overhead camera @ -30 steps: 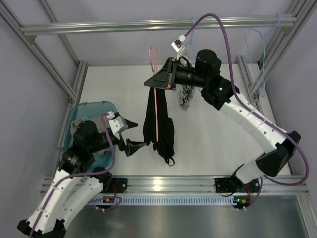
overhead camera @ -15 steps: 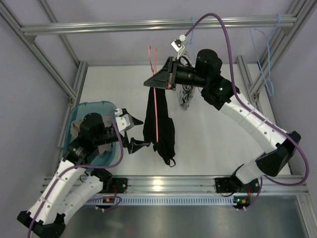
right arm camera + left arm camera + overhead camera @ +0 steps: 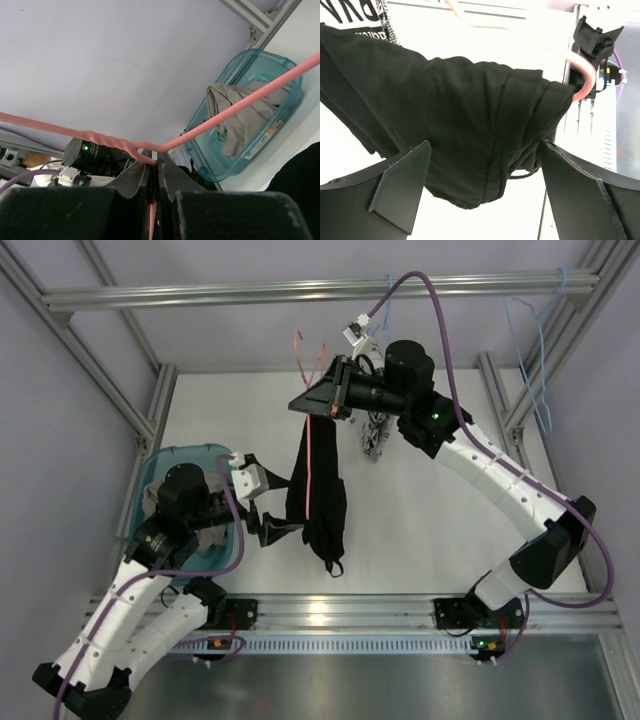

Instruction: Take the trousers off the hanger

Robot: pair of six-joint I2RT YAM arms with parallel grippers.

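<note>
1. Now the left gripper (image 3: 283, 506) sits just beside the plain black soft-fabric trousers (image 3: 322, 502). That is only slightly closer than a second ago.
2. Its jaws are spread wide, a little wider than a second ago. In the left wrist view the black fingers (image 3: 400, 187) stand either side of the trousers' bunched fold, with nothing gripped yet.
3. Meanwhile the right gripper (image 3: 327, 400) is pressed together on the thin pink-red wire hanger (image 3: 308, 455), pinching the wire just below its twisted neck, as the right wrist view shows.
4. It has carried the hanger slightly left and tilted the hook, so the hanging cloth has drifted toward the left gripper.
5. The trousers are draped over the hanger and held up above the white table (image 3: 430, 510), hanging in one bunch.
6. For the task, this looks like the end of the approach, since the trousers are not yet off. The next move probably calls for closing on the near fold and drawing it sideways while the right gripper holds steady.
7. A shallow bite could slip off the soft fabric, or the pull could twist the hanger in its pinch.
</note>
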